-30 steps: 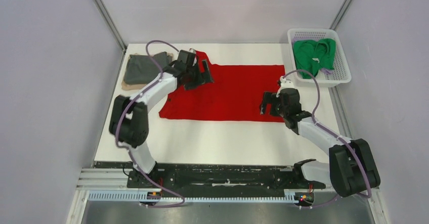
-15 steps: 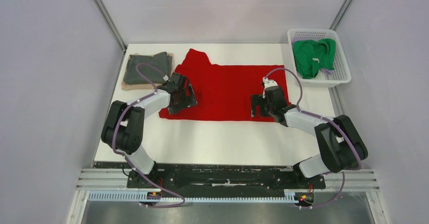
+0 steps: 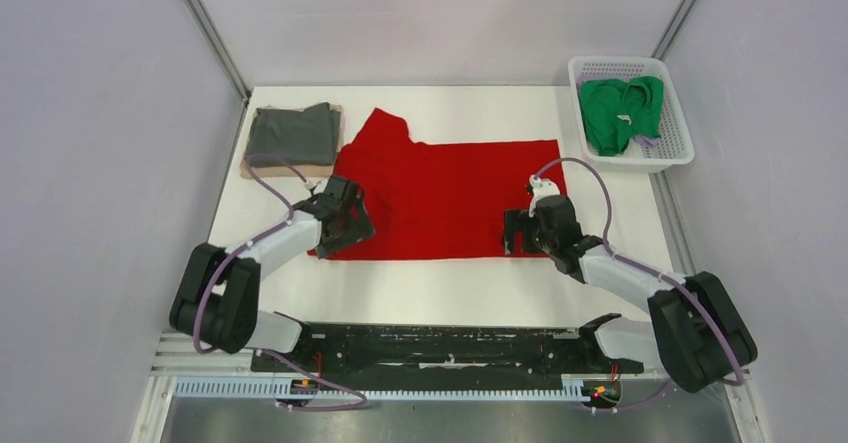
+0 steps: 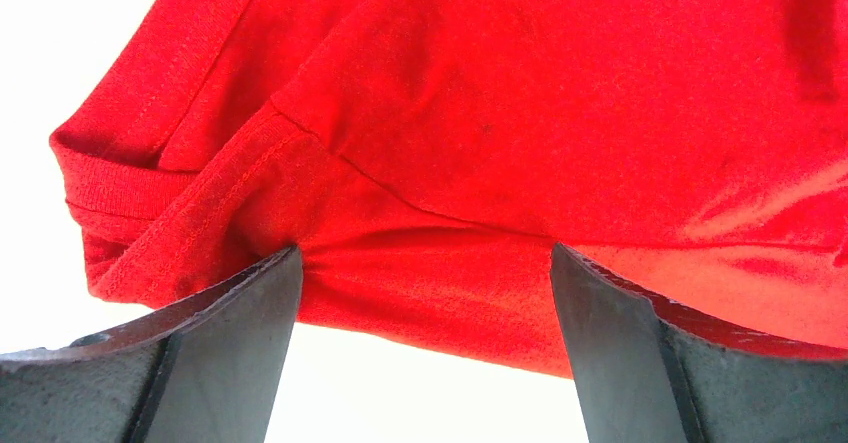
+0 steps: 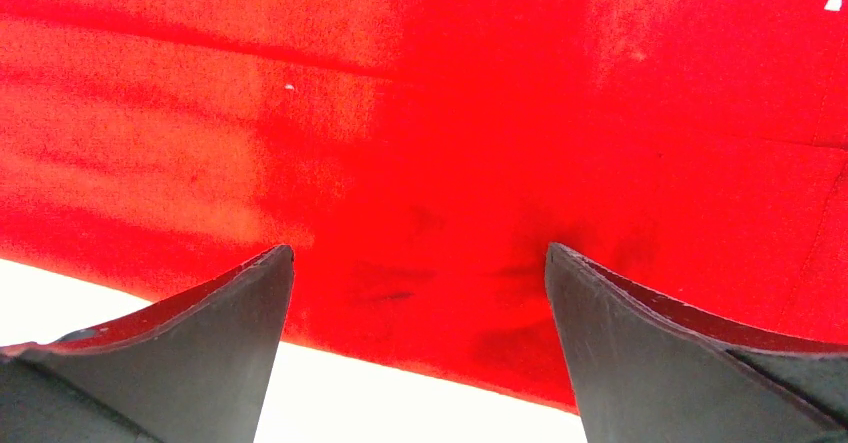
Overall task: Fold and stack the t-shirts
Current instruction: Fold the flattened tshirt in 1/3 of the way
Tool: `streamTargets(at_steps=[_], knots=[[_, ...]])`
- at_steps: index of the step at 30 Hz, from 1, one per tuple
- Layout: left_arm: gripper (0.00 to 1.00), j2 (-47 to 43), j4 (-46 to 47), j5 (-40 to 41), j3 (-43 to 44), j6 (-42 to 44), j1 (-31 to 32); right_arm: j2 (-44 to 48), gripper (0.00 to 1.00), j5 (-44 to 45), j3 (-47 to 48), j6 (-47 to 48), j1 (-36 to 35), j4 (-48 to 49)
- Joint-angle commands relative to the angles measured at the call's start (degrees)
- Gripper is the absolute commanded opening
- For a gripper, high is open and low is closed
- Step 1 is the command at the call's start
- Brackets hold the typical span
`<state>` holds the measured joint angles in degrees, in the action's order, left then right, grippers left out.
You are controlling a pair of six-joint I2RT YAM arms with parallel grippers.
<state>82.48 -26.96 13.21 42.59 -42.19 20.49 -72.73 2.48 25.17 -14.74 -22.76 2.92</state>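
two grippers down low at the near hem of the red t-shirt (image 3: 450,198), one toward each end. spread flat across the middle of the white table (image 3: 430,288), long side running left to right, with one sleeve poking toward the far edge on the left.

left gripper (image 3: 348,225): over the near-left corner of the red cloth, jaws wide apart, nothing pinched between them. from the left wrist camera, dark fingers (image 4: 230,313) on either side of a bunched sleeve seam and a stitched hem, tips at or just above the fabric; contact impossible to call. bare white tabletop below and to the left of that corner.

right gripper (image 3: 516,235): over the near hem toward the right end, likewise fully released, gripping nothing. from the right wrist camera, fingers (image 5: 660,343) splayed over smooth red cloth just inside the hem, with a strip of white table along the bottom.

elsewhere: dark grey t-shirt (image 3: 290,135) folded at the far-left corner, stacked on a tan t-shirt (image 3: 246,171) showing only as a thin edge. close beside the red sleeve, touching or not unclear. green t-shirt (image 3: 620,108) crumpled inside the white lattice basket (image 3: 620,62) at the far right, well apart from both arms.
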Motion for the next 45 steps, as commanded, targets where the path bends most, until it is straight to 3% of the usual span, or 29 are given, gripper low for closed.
streamTargets(at_steps=[1,4,10,19,25,29,34,45], knots=[[1.0,-6.68,-7.4,-3.05,-8.29,-5.39,0.89,5.4,0.99,-1.63,-6.44,0.16,-0.43,-12.05],[1.0,-11.6,-9.86,-5.87,-12.35,-8.17,2.14,9.07,0.99,-1.94,-8.64,-0.86,-0.59,-16.97],[1.0,-21.53,-17.86,-4.5,-12.18,-13.43,6.49,16.14,0.99,-3.14,-12.18,-5.31,-1.65,-23.6],[1.0,-20.01,-18.17,-3.97,-12.46,-16.03,8.46,18.75,0.99,-4.31,-11.9,-11.89,-3.66,-33.46],[1.0,-24.7,-20.9,-3.08,-9.3,-14.59,8.52,22.67,0.98,-2.84,-9.74,-12.57,-3.99,-37.51],[1.0,-28.28,-18.77,-6.37,-5.32,-11.96,8.76,26.03,0.99,-0.81,-6.54,-10.65,-3.99,-30.98],[1.0,-28.78,-4.27,-12.72,-4.3,-9.3,9.0,28.23,0.99,-1.99,-4.96,-9.61,-4.02,-16.1],[1.0,-6.51,7.26,-11.33,-1.7,-4.92,8.86,19.88,0.99,-9.13,-10.67,-11.03,-8.56,0.89]])
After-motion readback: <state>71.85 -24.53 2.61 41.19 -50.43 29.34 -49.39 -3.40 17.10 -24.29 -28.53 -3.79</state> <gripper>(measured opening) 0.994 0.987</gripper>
